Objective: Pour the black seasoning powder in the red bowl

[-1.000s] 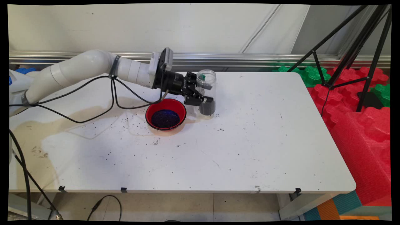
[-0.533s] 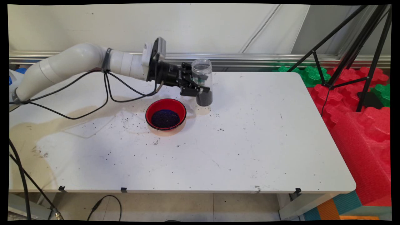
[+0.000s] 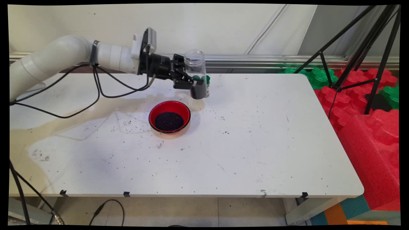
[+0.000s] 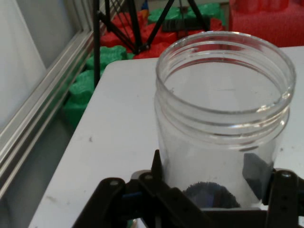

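The jar (image 3: 197, 74), clear plastic with dark grains settled in its bottom, hangs upright and open-mouthed above the far part of the surface (image 3: 255, 134), just behind and to the right of the red bowl (image 3: 169, 120) that already holds a heap of the same grains. Your tool (image 3: 191, 83) is pinching it low on its wall, one finger on each side, as the hand view confirms. With loose grains scattered about the bowl, you would do well to keep the jar level and the pinch firm.
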Robot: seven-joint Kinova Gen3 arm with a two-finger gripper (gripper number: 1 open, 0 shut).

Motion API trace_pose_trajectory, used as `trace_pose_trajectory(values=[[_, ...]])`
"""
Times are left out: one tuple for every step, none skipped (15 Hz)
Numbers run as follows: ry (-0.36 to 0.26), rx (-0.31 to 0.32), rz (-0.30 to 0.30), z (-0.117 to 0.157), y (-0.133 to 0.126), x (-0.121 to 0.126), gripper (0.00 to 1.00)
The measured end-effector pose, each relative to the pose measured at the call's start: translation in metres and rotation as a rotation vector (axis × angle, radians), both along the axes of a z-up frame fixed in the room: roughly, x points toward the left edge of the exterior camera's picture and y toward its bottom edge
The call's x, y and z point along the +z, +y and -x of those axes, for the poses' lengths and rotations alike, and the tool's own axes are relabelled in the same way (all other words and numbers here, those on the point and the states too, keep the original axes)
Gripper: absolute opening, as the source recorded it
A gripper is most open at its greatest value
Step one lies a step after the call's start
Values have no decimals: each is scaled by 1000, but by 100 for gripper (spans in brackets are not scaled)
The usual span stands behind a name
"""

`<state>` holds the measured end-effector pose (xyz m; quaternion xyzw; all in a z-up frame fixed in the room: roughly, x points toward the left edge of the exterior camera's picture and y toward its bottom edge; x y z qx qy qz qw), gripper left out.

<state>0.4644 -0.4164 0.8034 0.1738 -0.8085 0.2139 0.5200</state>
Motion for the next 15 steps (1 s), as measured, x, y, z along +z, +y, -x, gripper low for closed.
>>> trace_pose_trajectory(values=[[-8, 5, 3, -4, 2, 2, 0], [-13, 9, 4, -7, 3, 3, 0], [-20, 16, 6, -12, 5, 4, 0], [-31, 23, 9, -17, 7, 5, 0], [-42, 30, 12, -22, 10, 6, 0], [-53, 36, 15, -27, 12, 6, 0], [-66, 44, 18, -32, 15, 6, 0], [-81, 50, 22, -37, 17, 5, 0], [-95, 55, 26, -42, 20, 5, 0], [-112, 60, 33, -47, 22, 4, 0], [-131, 62, 41, -52, 25, 3, 0], [-147, 61, 47, -56, 28, 1, 0], [-163, 58, 56, -59, 30, 0, 0], [-174, 56, 63, -61, 31, -1, 0], [-191, 50, 75, -63, 33, -2, 0]])
